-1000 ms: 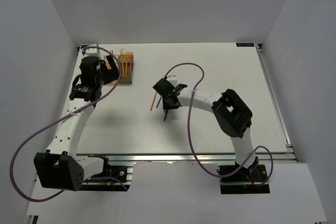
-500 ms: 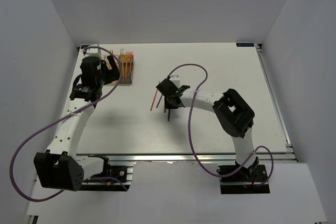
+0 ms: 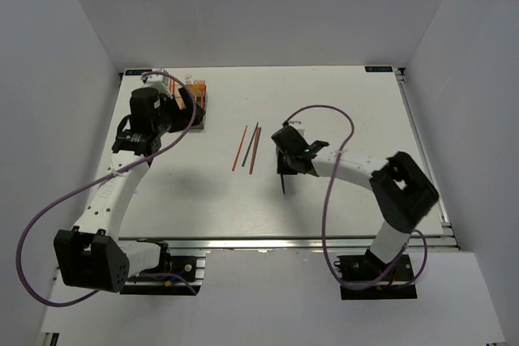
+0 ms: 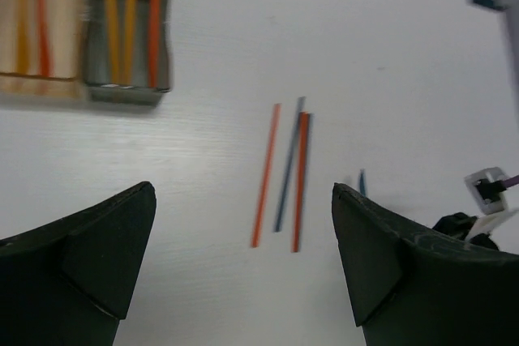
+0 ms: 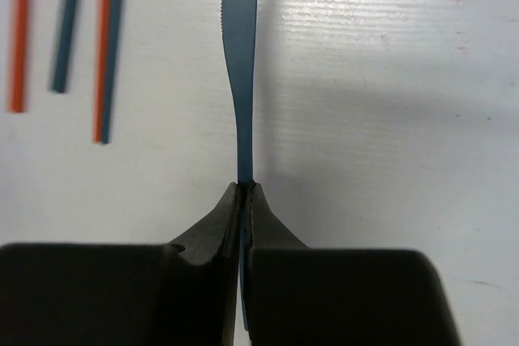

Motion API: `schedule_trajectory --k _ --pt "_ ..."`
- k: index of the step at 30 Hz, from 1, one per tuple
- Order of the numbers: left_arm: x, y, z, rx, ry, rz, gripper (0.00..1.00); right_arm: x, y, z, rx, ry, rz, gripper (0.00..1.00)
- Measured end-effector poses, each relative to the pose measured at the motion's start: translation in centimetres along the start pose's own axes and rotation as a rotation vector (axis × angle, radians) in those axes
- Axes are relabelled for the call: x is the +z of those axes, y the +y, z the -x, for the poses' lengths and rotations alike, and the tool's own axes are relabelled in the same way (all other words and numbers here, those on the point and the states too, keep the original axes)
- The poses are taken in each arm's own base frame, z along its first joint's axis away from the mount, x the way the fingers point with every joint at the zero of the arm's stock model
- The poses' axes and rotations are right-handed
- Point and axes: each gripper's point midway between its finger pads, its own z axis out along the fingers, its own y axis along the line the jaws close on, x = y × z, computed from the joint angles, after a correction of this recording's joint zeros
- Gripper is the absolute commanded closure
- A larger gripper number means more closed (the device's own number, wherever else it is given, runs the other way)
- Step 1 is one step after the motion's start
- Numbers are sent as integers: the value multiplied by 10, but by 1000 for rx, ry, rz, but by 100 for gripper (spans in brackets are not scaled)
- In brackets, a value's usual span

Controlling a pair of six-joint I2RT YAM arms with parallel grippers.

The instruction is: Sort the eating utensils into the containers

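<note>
My right gripper (image 5: 245,188) is shut on the handle of a dark blue knife (image 5: 242,79), with the serrated blade pointing away over the white table. In the top view this gripper (image 3: 285,169) is right of centre and the knife (image 3: 283,183) sticks out toward the near edge. Four loose sticks lie left of it: two orange-red and two dark blue (image 3: 251,137). My left gripper (image 3: 187,106) is open and empty beside the containers (image 3: 197,95). The left wrist view shows the tan box (image 4: 45,79) with an orange and a red piece and the dark grey box (image 4: 130,91) with forks.
The loose sticks also show in the left wrist view (image 4: 265,174) and the right wrist view (image 5: 19,34). A purple cable (image 3: 324,111) loops over the table above the right arm. A metal rail (image 3: 422,143) runs along the table's right edge.
My right gripper has moved right with the blue knife, uncovering the loose sticks. My left gripper has shifted slightly toward the containers.
</note>
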Motion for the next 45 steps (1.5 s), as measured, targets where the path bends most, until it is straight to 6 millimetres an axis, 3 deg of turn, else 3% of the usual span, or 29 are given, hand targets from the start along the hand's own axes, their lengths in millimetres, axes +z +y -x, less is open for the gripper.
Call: schedule_trajectory --k 2,5,7,9,11,15,18,25,27,31,32,33,35,39,42,45 --pt "5 -18 -12 -53 17 -106 2 -21 2 10 -3 -40 58 100" --pt "9 -43 -50 -141 60 -246 2 -58 14 35 -5 -141 181 100" --pt "6 -67 -77 -191 96 -345 2 -80 27 50 -13 -205 271 100" --pt "-2 -94 -92 -246 106 -459 2 -99 38 62 -21 -257 343 100" --pt "-11 -119 -88 -292 80 -566 2 -111 45 68 -33 -286 396 100" --pt "-32 -160 -61 -310 -7 -727 3 -125 56 70 -44 -302 473 100" --pt "-43 -180 -47 -297 -43 -787 7 -137 65 72 -51 -319 530 100" --pt "-25 -183 -52 -286 -21 -733 20 -154 83 71 -82 -344 587 100" --pt "-17 -180 -61 -274 5 -690 20 -154 87 73 -85 -353 570 100" --pt "-7 -161 -67 -220 16 -542 5 -139 86 76 -70 -345 496 100" --pt "-6 -153 -62 -201 -1 -488 3 -133 83 73 -66 -333 471 92" --pt "-7 -146 -54 -176 -25 -434 2 -127 79 70 -60 -319 448 63" --pt "-12 -131 -29 -118 -80 -324 2 -119 74 66 -43 -297 413 41" --pt "-28 -100 35 -20 -202 -105 2 -115 63 66 -38 -301 354 33" --pt "-32 -44 64 -62 -237 102 2 -114 54 70 -36 -303 322 27" --pt "-28 30 60 -166 -216 354 2 -113 42 78 -42 -299 293 24"
